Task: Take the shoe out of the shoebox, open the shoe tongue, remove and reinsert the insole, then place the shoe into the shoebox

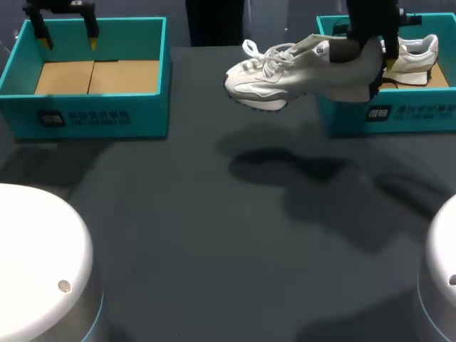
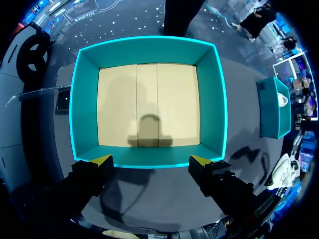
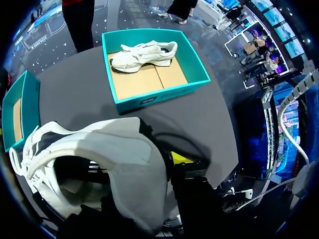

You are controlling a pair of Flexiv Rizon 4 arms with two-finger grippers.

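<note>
Dark table [image 1: 214, 228]: right pincer [image 1: 372, 68] clamps shoe [image 1: 285, 71] by heel, aloft; left pincer [image 2: 150, 160] open above shoebox [image 2: 149, 50].

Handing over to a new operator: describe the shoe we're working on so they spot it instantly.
Find the teal shoebox at the table's far right corner. Just left of it, the white sneaker hangs in the air over the dark tabletop, held at its heel end by the right gripper, toe pointing left. Its twin lies inside that box; only this one is airborne.
</note>
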